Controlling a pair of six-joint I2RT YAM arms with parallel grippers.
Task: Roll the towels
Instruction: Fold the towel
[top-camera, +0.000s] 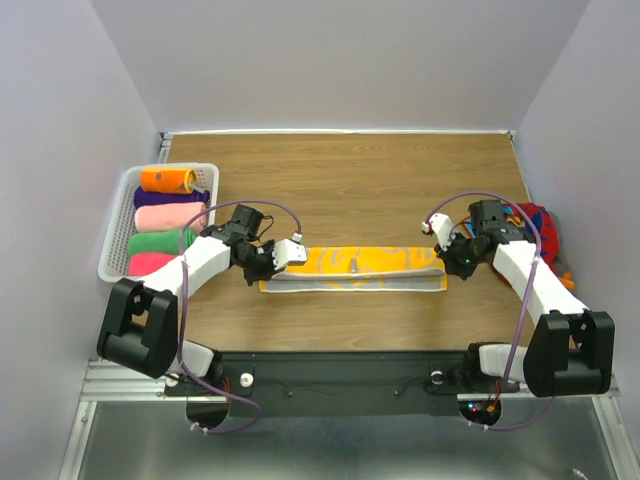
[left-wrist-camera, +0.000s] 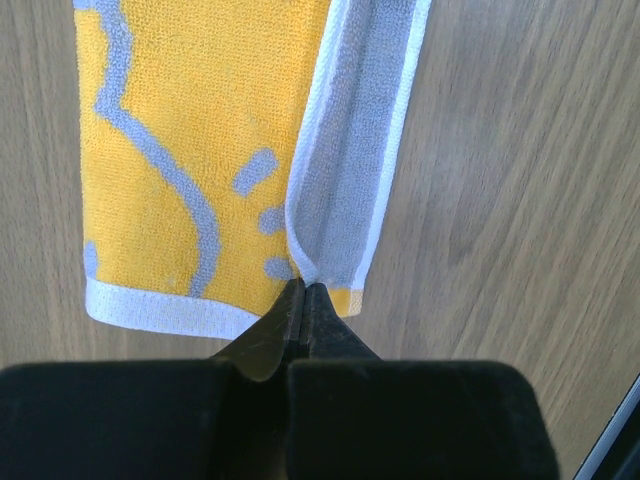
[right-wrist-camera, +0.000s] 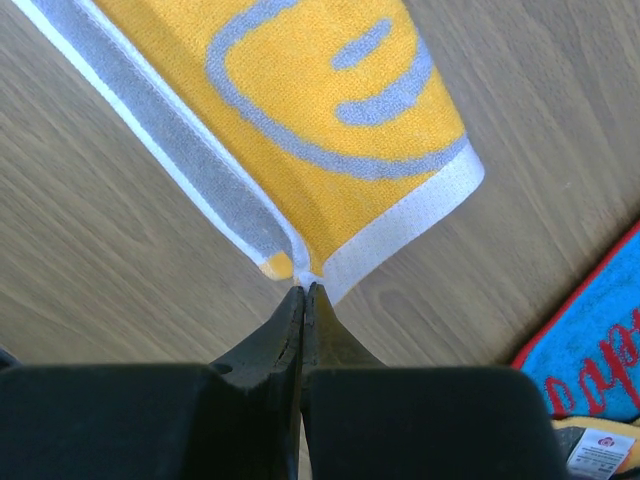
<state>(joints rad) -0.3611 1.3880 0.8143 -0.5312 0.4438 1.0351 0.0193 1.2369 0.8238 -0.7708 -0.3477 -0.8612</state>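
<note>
A yellow towel (top-camera: 350, 265) lies flat across the middle of the bench (top-camera: 350, 180), its far part folded over. The left end effector (left-wrist-camera: 303, 292) and the right end effector (right-wrist-camera: 305, 292) are each clamped on a folded corner. Rolled towels (top-camera: 165, 215) fill the basket (top-camera: 113, 225) at the left edge.
</note>
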